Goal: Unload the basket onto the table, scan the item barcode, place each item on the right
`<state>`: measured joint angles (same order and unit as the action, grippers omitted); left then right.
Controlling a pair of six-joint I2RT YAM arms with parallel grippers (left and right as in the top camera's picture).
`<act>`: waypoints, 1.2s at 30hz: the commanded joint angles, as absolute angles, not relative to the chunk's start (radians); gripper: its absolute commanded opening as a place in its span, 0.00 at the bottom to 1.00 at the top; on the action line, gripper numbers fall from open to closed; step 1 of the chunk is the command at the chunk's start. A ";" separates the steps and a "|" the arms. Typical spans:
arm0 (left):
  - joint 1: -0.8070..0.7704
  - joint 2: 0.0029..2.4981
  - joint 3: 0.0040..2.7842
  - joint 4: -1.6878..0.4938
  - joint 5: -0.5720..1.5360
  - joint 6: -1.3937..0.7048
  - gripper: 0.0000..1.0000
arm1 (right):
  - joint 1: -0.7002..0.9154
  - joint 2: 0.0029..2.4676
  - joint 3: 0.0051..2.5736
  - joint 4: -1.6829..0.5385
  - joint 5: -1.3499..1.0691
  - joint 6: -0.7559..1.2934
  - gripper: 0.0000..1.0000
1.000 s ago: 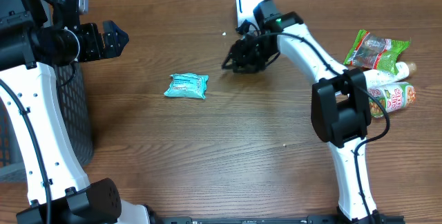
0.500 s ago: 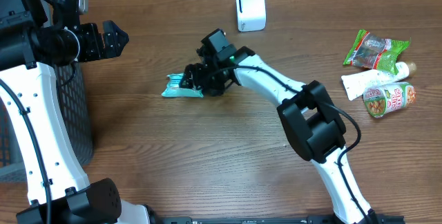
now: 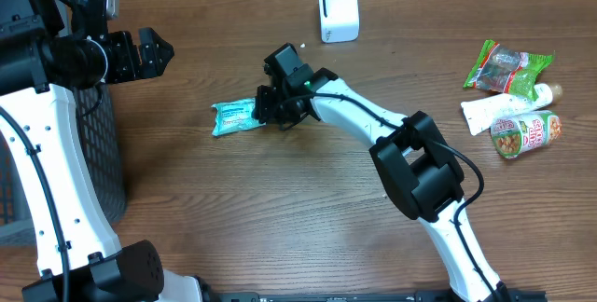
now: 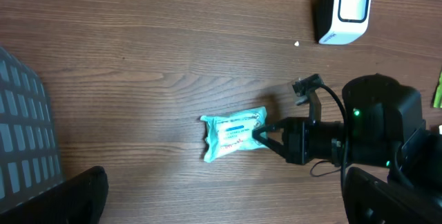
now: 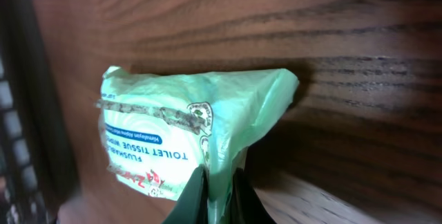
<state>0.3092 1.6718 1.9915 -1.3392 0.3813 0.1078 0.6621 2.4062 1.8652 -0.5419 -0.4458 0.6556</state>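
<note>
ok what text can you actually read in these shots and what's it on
"TOILET TISSUE WIPES": on the wipes pack, right wrist view.
"FLUSHABLE": the line above it on the same pack, partly lost in a crease.
Other print on the pack: too blurred to read.
Labels on the noodle cup, green snack bag and white tube: too small to read.

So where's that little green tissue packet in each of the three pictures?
Overhead: the tissue packet lies left of centre, below the white scanner.
Left wrist: the tissue packet sits just below centre.
Right wrist: the tissue packet is close up, filling the left and middle.
Shared landmark: the right claw pinching the packet's edge, seen in all three views.
</note>
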 commanded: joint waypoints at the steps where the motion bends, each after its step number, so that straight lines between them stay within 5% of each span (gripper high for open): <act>1: 0.314 1.668 2.002 -1.338 0.377 0.105 1.00 | 0.582 2.398 1.861 -0.558 -0.704 0.392 0.04; 8: 0.314 1.668 2.002 -1.338 0.377 0.105 1.00 | 0.396 2.334 1.861 -0.751 -1.226 0.007 0.04; 14: 0.314 1.668 2.002 -1.338 0.377 0.105 1.00 | 0.262 2.290 1.861 -0.960 -1.180 -0.184 0.04; 26: 0.314 1.668 2.002 -1.338 0.377 0.105 1.00 | 0.266 2.074 1.861 -0.990 -0.539 -0.028 0.04; 36: 0.314 1.668 2.002 -1.338 0.377 0.105 1.00 | 0.521 2.048 1.858 -1.106 0.595 0.429 0.04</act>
